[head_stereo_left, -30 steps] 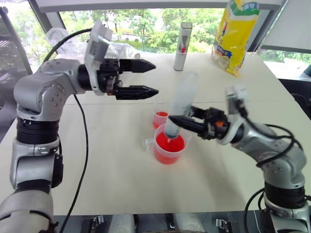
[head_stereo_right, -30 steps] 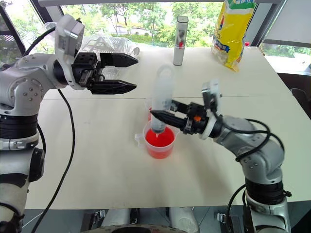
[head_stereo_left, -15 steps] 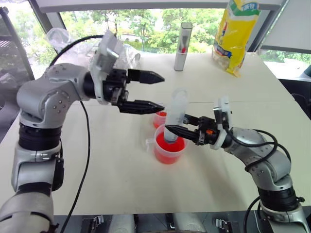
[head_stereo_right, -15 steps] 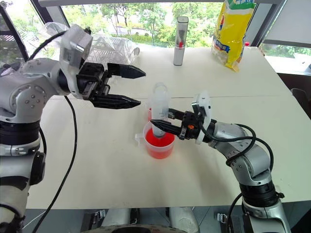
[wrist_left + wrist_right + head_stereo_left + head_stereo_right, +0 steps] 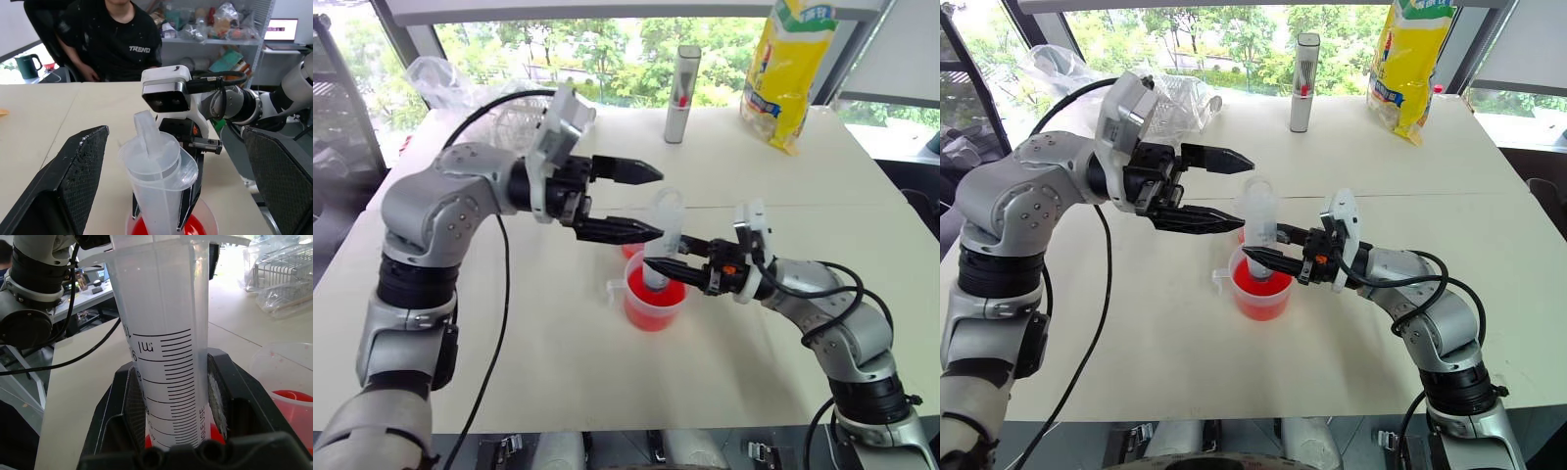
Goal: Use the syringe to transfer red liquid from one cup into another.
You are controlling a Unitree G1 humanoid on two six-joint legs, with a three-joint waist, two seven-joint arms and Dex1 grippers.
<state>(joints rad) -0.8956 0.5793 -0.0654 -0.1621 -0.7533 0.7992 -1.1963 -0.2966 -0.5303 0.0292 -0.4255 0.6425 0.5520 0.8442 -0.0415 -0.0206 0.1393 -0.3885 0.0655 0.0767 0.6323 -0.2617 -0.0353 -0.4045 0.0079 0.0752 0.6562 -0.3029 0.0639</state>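
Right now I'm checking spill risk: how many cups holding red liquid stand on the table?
2: the handled beaker under the syringe, and the smaller cup just behind it, mostly hidden.

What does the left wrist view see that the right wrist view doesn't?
Only the left wrist view shows a person in a black shirt and the syringe's plunger handle. Only the right wrist view shows the syringe's printed scale and the small cup. Both show the right claw shut on the syringe over red liquid.
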